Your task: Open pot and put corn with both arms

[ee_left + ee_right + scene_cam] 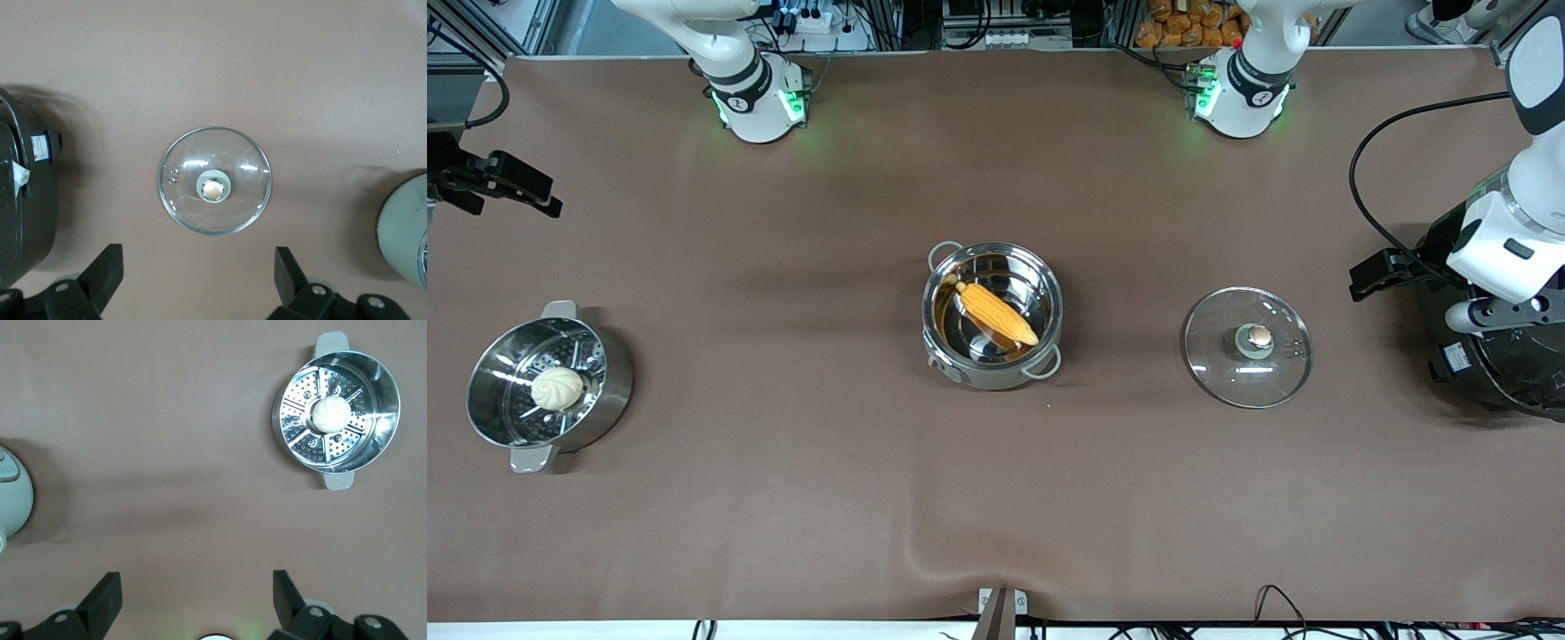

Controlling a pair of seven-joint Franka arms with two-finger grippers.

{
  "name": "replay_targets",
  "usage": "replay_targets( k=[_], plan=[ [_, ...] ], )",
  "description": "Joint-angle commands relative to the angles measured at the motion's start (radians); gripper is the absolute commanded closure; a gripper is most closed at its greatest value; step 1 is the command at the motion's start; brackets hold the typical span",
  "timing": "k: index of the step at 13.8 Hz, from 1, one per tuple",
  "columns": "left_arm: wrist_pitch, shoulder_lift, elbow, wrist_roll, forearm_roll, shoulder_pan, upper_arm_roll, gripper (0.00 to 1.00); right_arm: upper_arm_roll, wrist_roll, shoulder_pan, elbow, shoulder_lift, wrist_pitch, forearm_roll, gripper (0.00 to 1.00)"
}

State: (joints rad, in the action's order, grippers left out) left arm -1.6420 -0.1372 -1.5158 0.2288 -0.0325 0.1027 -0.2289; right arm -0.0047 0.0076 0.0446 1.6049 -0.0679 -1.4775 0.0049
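The shiny steel pot [1049,302] stands open at the middle of the table. The yellow corn [997,314] lies slantwise inside it. The glass lid [1218,356] with its knob lies flat on the table beside the pot, toward the left arm's end; it also shows in the left wrist view [187,193]. My left gripper [1383,271] [199,260] is open and empty, up in the air over the table between the lid and the rice cooker. My right gripper [507,182] [197,581] is open and empty, high over the right arm's end of the table.
A steel steamer pot [609,391] [383,387] with a white bun [558,388] [331,413] stands at the right arm's end. A big black rice cooker [1494,364] [23,207] stands at the left arm's end, beside the lid. A brown cloth [783,498] covers the table.
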Motion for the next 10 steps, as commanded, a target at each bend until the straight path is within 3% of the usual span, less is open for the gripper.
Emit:
replay_targets(
  k=[1,10],
  plan=[
    [0.039,0.004,0.022,-0.006,-0.014,0.002,0.003,0.0,0.02,0.02,0.014,-0.01,-0.006,0.014,0.007,0.0],
    [0.039,0.007,0.022,-0.008,-0.012,0.003,0.005,0.0,0.023,0.012,0.008,-0.003,-0.009,0.009,0.007,0.0]
  ],
)
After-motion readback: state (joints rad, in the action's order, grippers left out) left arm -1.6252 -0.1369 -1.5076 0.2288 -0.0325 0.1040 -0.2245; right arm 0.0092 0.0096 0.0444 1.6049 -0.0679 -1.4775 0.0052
